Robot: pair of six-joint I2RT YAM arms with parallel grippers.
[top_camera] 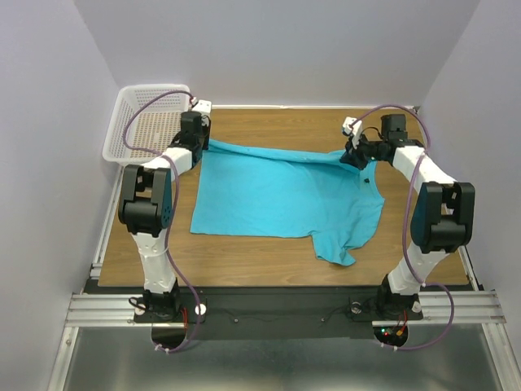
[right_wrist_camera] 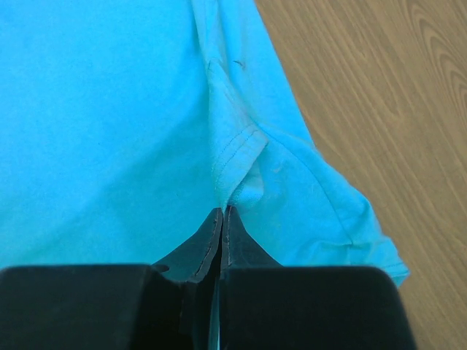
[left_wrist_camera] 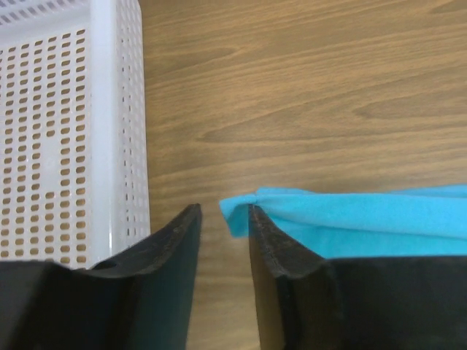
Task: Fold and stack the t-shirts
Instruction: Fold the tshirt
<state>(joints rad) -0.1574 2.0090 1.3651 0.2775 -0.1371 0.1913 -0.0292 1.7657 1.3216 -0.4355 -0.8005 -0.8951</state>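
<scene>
The turquoise short-sleeved t-shirt (top_camera: 277,195) lies spread mostly flat on the desk (top_camera: 244,252); its far right corner is lifted. One sleeve trails at the near right; a small dark mark sits by a seam

T-shirt (right_wrist_camera: 109,109), basket (left_wrist_camera: 66,131): within the top camera's frame edges

The top camera looks down from above and behind the arms, taking in the whole brown wooden table (top_camera: 269,252). Each wrist camera looks down, close past its own black fingers (left_wrist_camera: 171,255). All three views share the turquoise cloth t-shirt (top_camera: 277,191).
</scene>
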